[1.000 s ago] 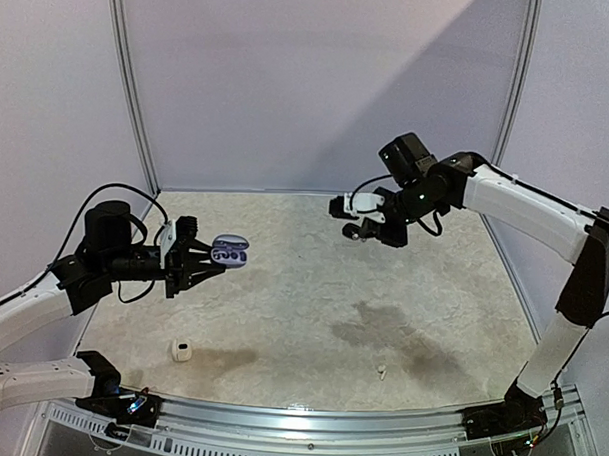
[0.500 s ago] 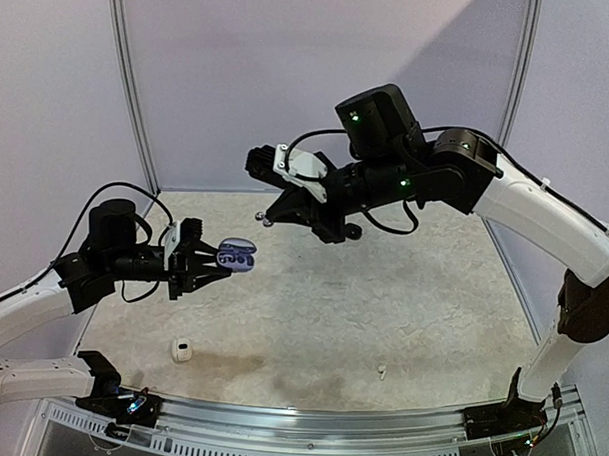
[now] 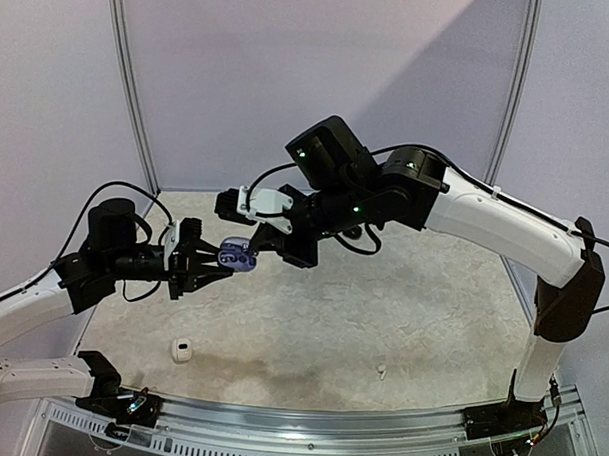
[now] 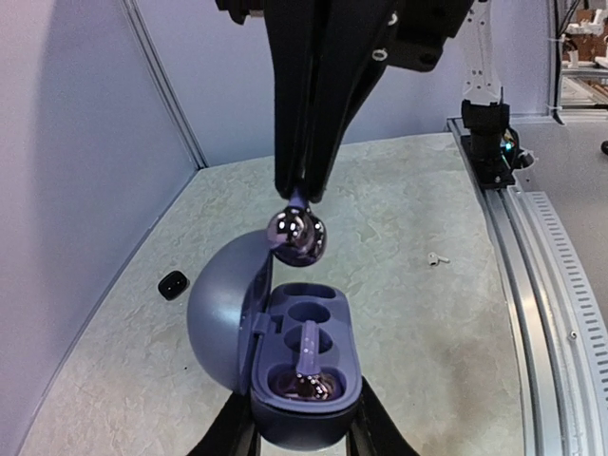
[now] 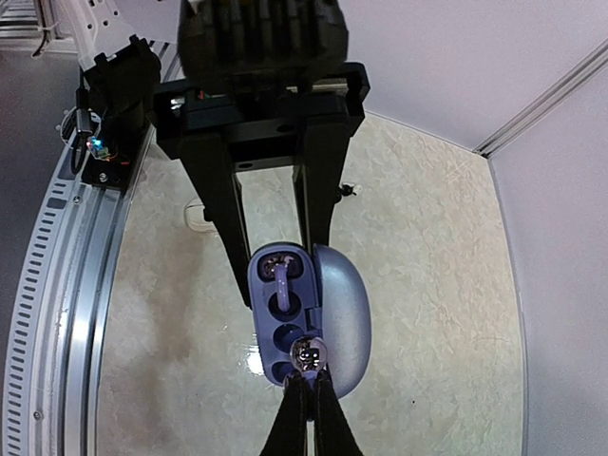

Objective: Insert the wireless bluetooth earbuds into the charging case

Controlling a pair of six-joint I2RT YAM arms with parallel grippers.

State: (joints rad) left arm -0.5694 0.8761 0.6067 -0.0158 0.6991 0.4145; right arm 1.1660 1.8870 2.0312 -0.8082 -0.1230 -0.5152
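The left end effector [image 3: 207, 264] pinches the open charging case [image 4: 223, 318] off the bench [image 4: 427, 323], free air around. The right end effector [image 4: 301, 193] pinches an earbud [image 4: 296, 236] just above it, partly covering one socket.

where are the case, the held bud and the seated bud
case [image 4: 217, 318], left wrist view, outside of open lid
held bud [image 4: 296, 236], left wrist view, shiny round body
seated bud [image 4: 306, 385], left wrist view, its glossy top

Glossy, mirror-like earbud [image 4: 296, 236]; smooth matt plastic charging case [image 4: 224, 321]; mottled, stone-like table [image 4: 432, 328].
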